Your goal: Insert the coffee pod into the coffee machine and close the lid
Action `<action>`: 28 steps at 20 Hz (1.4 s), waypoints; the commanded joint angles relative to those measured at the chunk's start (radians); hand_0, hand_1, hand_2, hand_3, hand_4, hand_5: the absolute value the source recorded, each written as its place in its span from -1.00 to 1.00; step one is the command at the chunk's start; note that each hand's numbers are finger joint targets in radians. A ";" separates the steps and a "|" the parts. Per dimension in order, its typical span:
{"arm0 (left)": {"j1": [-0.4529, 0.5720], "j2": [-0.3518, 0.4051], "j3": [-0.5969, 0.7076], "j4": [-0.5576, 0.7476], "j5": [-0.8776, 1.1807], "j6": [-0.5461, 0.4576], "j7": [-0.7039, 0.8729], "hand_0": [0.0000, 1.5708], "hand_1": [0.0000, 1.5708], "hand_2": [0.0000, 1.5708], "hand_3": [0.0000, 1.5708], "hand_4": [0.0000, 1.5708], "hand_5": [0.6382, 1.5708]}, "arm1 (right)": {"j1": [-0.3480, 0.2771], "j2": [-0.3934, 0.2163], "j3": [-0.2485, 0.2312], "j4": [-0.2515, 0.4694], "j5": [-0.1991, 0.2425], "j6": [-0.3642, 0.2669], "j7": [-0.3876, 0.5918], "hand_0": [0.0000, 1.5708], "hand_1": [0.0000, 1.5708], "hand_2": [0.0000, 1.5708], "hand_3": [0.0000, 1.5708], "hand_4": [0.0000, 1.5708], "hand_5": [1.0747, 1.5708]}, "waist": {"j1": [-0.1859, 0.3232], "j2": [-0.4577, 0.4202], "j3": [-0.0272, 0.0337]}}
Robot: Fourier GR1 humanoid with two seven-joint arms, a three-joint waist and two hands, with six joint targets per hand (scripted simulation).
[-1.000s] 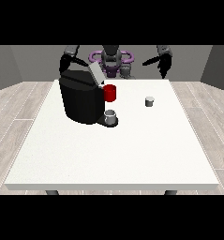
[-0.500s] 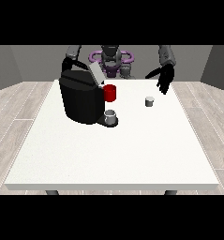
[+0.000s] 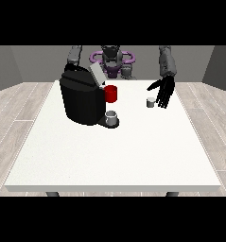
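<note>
**Black robot hand beside the coffee pod, lid of the machine up**

Black is the coffee machine (image 3: 81, 100), which stands on the white table (image 3: 114, 151) at the far left part of it. Its lid (image 3: 97, 73) is raised and tilts upward, grey on the side we see. A red part (image 3: 111, 93) shows at the front of the machine, and under it a small grey cup (image 3: 112, 116) stands on the base of the machine.

The coffee pod (image 3: 151, 102), small and grey, stands upright on the table, well apart from the machine, to the right of it in the view. The robot hand at the view's right (image 3: 164, 92) hangs just beside the pod, with its fingers straight, spread and pointing down. If the fingers touch the pod, I cannot tell; nothing is held in them.

The robot hand at the view's left is partly hidden behind the machine; its black top and grey arm (image 3: 74, 56) show above the machine.
</note>
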 commanded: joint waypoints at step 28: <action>-0.165 -0.071 -0.156 0.327 -0.455 0.198 -0.117 0.32 0.32 0.43 0.28 -0.50 1.00 | -0.038 -0.013 -0.038 0.204 0.026 -0.041 -0.032 -1.00 -1.00 -1.00 -1.00 -1.00 1.00 | 0.037 -0.050 0.0001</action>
